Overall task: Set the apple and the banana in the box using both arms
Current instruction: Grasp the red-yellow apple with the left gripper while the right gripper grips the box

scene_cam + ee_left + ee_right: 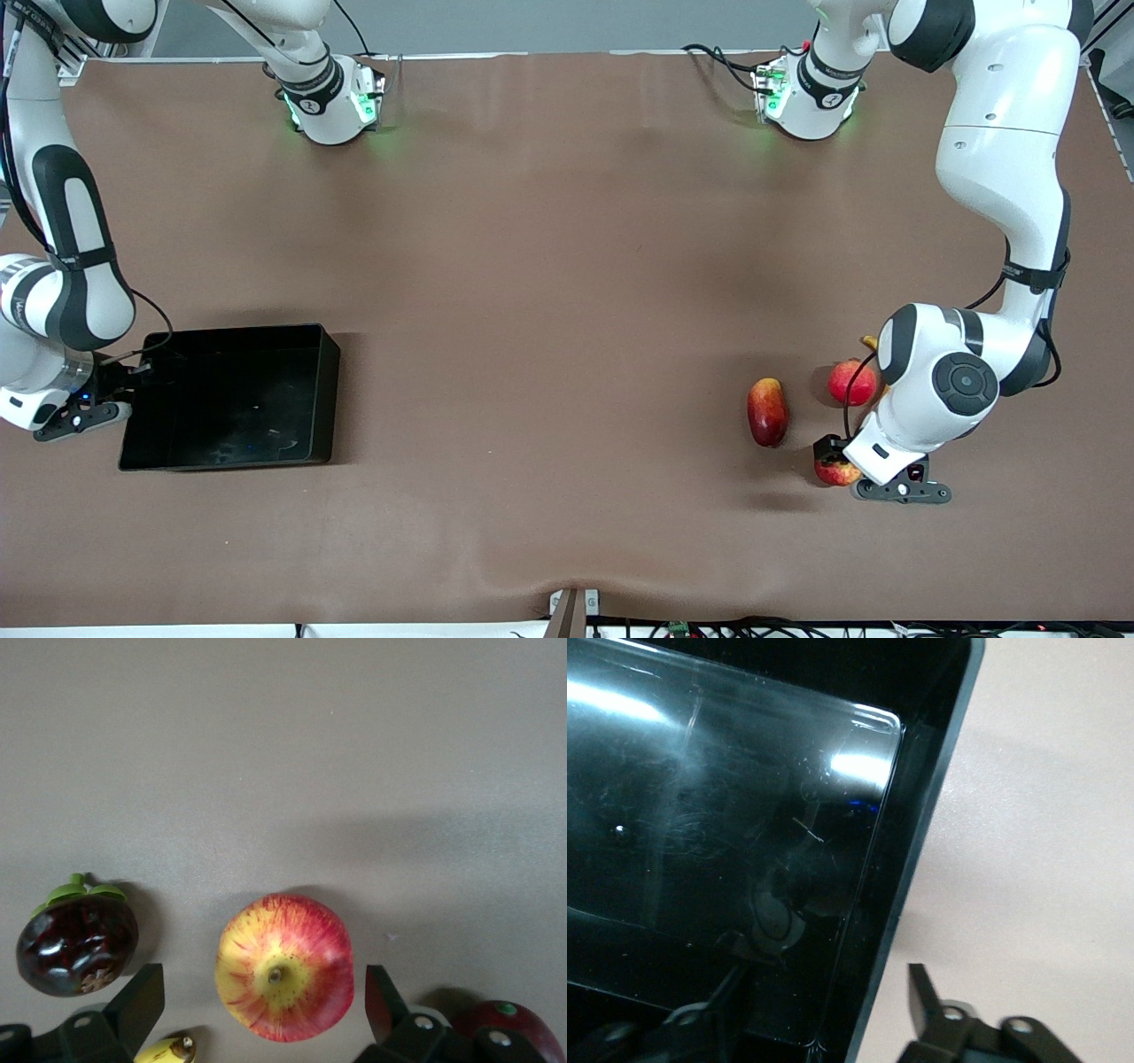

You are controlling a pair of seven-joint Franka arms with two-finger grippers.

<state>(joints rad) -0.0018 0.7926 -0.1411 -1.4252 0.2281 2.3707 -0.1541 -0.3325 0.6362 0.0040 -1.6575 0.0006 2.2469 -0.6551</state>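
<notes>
I see the left gripper [265, 1014] spread wide astride the apple [285, 966], nothing clamped yet. My right gripper [824, 1010] straddles the box [921, 815] wall, fingers apart. The banana [165, 1051] tip crowds one left finger [142, 997], which may catch it on closing.

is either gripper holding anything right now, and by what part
Nothing is held yet. The left gripper is open with a finger on each side of the apple. The right gripper straddles the box wall, not clamped on it.
</notes>
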